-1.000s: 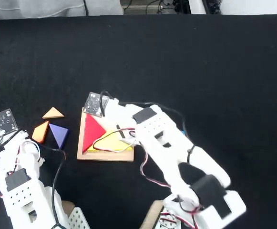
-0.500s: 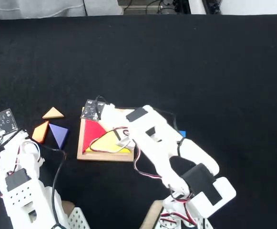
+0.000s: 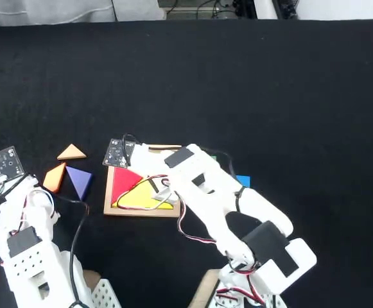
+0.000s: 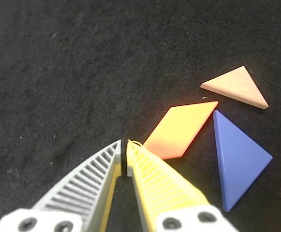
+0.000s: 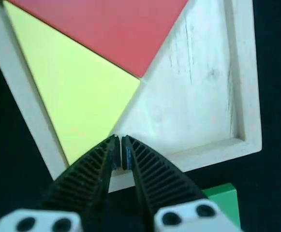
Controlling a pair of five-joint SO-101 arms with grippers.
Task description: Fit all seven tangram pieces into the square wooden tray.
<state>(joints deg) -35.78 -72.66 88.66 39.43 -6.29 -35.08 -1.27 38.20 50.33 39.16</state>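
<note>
The square wooden tray (image 3: pixel 141 211) holds a red triangle (image 3: pixel 124 177) and a yellow triangle (image 3: pixel 141 199), fitted edge to edge. In the right wrist view my right gripper (image 5: pixel 119 143) is shut and empty, its tips low over the tray (image 5: pixel 246 72) beside the yellow triangle (image 5: pixel 82 101), with the red triangle (image 5: pixel 116 29) beyond. My left gripper (image 4: pixel 124 147) is shut and empty, just short of an orange parallelogram (image 4: pixel 181 128). A blue triangle (image 4: pixel 237 157) and a tan triangle (image 4: pixel 237 87) lie beside it on the cloth.
Left of the tray lie the tan triangle (image 3: pixel 71 153), orange parallelogram (image 3: pixel 54 176) and blue triangle (image 3: pixel 80 181). A green piece (image 5: pixel 222 200) sits just outside the tray's rim, and a small blue piece (image 3: pixel 242 181) lies right of the tray. Bare tray floor (image 5: pixel 193 96) shows.
The right arm has swung left and drawn nearer over the tray, uncovering more of the yellow triangle and the small blue piece. The left arm has kept still.
</note>
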